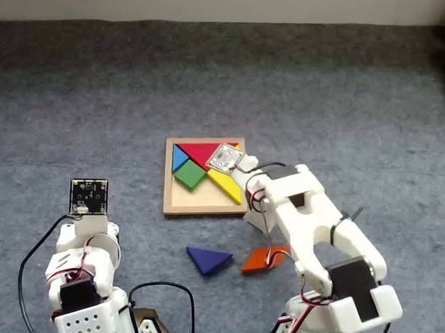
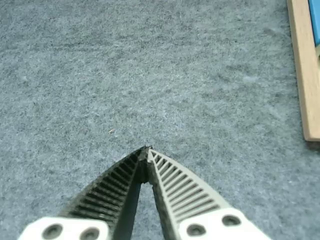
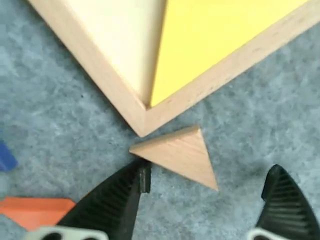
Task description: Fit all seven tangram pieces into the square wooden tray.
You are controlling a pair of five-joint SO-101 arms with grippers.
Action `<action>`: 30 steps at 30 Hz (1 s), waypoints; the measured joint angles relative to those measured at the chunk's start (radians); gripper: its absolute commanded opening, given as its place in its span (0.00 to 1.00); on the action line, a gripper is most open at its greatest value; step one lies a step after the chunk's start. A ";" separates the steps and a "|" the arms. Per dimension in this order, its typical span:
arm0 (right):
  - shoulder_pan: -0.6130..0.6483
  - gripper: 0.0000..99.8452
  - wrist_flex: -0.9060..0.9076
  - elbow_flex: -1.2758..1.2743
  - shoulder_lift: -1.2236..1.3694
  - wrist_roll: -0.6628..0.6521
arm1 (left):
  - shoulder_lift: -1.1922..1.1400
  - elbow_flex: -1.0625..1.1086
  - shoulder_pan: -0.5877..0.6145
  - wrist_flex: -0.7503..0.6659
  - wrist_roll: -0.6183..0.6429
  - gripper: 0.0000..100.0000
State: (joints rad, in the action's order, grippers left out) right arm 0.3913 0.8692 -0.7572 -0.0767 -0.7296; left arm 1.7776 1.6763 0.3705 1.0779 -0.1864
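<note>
Right claw [image 3: 209, 176] spread wide at the plain wood triangle [image 3: 176, 152] just off the tray [image 3: 100, 67] corner; left claw [image 2: 146, 151] pinched together

No readable text, label, number or sign appears on anything.

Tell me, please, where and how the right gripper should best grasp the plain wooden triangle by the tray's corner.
Probably from straight above, since the wooden triangle lies flat on the carpet. Close the open right gripper on its long edge and the short side facing away from the tray; the third side sits close to the tray's corner, leaving a finger little room.
</note>
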 measured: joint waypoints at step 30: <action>0.006 0.13 0.132 0.058 -0.095 -0.003 | 0.000 0.000 0.000 0.000 0.000 0.01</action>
State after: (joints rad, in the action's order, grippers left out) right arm 0.3974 1.0012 -0.6989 -0.1718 -0.7327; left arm 1.7776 1.6763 0.3705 1.0779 -0.1864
